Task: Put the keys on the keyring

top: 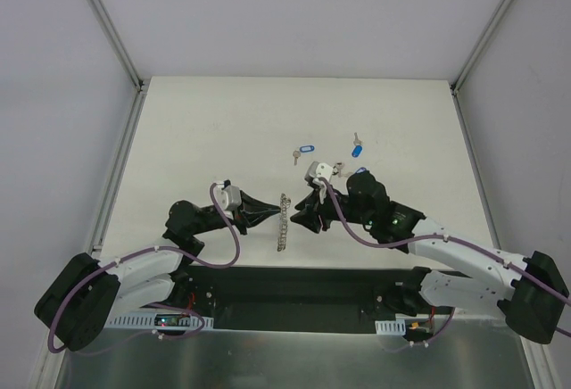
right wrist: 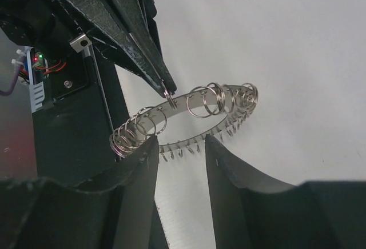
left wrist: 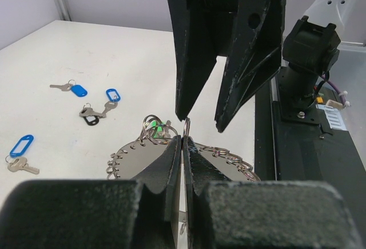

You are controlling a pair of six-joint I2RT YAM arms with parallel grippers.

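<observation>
edgewise, ring-fringed grey metal keyring (top: 283, 221) between shut left jaws; right jaws parted, empty

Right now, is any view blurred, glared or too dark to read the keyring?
Top external: evenly lit, keyring edge-on and tiny. Left wrist: near fingers dark and soft, keys sharp. Right wrist: keyring crisp, table bright and featureless.

keyring (top: 284, 222) upright centre, far-left table (top: 205, 130) open

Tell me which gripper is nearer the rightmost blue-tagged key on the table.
Right. The right gripper sits near-left of the blue-tagged key; the left gripper is farther left, beyond the keyring it clamps.
</observation>
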